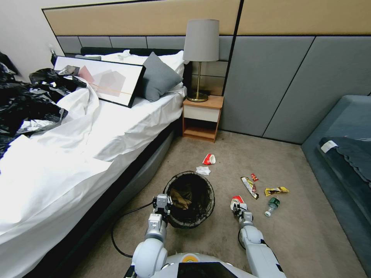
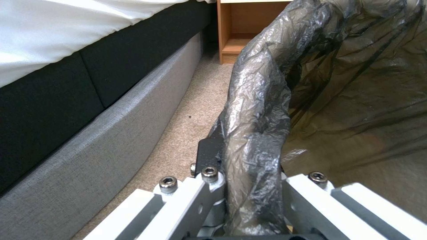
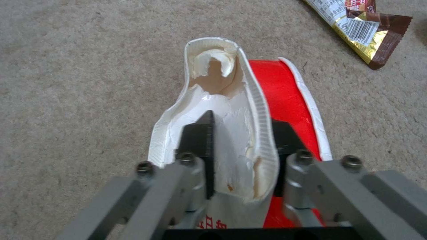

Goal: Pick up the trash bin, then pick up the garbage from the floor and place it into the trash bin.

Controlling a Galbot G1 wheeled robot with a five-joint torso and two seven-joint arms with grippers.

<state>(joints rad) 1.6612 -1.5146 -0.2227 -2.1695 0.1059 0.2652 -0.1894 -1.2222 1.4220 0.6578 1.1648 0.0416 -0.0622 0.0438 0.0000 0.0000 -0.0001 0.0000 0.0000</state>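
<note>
- Head view: trash bin point(image 1: 190, 199) sits on the carpet point(image 1: 317, 231) just right of the bed point(image 1: 77, 154), black liner over the rim, brownish scraps inside.
- Left gripper point(image 1: 162, 203) is at the bin's near-left rim, touching the liner.
- Right gripper point(image 1: 238, 207) is low on the floor to the right of the bin, on a crushed red-and-white cup point(image 1: 236, 200).
- Rest of the garbage on the carpet: second red-and-white cup point(image 1: 209, 159) and a white tissue point(image 1: 203, 170) beyond the bin; long wrapper point(image 1: 249, 187), small red wrapper point(image 1: 254, 177), yellow wrapper point(image 1: 276, 190) and a small bottle point(image 1: 272, 205) to the right of the bin.
- Nightstand point(image 1: 202, 117) with a lamp point(image 1: 200, 58) at the far end; sofa point(image 1: 344, 162) on the right.
- Left wrist view: left gripper point(image 2: 249, 186) pinches the bin rim, one finger point(image 2: 209, 151) outside against the bagged rim point(image 2: 256, 133), the other side inside the liner. Bed base point(image 2: 111, 133) runs alongside.
- Right wrist view: right gripper point(image 3: 242, 150) pressed onto the flattened cup's point(image 3: 231, 110) white wall, one black pad point(image 3: 198, 140) inside the cup, the other outside against the red face. Cup lies on the carpet point(image 3: 80, 83); a gold-and-brown wrapper point(image 3: 360, 26) lies apart from it.
</note>
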